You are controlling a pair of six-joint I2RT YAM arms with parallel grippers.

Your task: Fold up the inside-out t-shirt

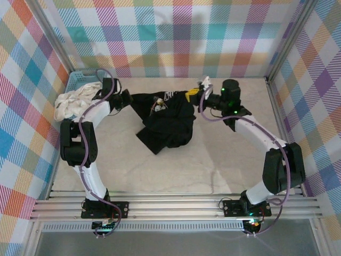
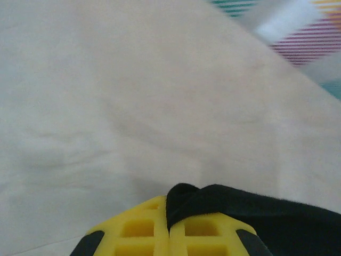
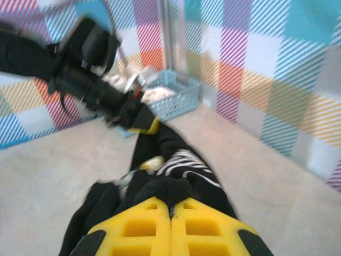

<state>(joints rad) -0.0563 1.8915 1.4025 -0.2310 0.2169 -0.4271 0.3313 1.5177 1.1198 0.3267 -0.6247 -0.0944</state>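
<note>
- The left arm rises from its base, folds at the elbow beside the blue basket (image 1: 79, 81), and sends its forearm right.
- The left hand (image 1: 127, 98) is clamped fully closed on a fold of the black t-shirt (image 1: 165, 125).
- The right arm bows outward, its forearm reaching left.
- The right hand (image 1: 193, 95) is also closed tight, pinching the t-shirt's opposite edge.
- The t-shirt spans between both hands at the far middle of the bench (image 1: 213, 165), and the rest lies bunched below them.
- A white cloth (image 1: 72, 101) lies heaped in the basket.
</note>
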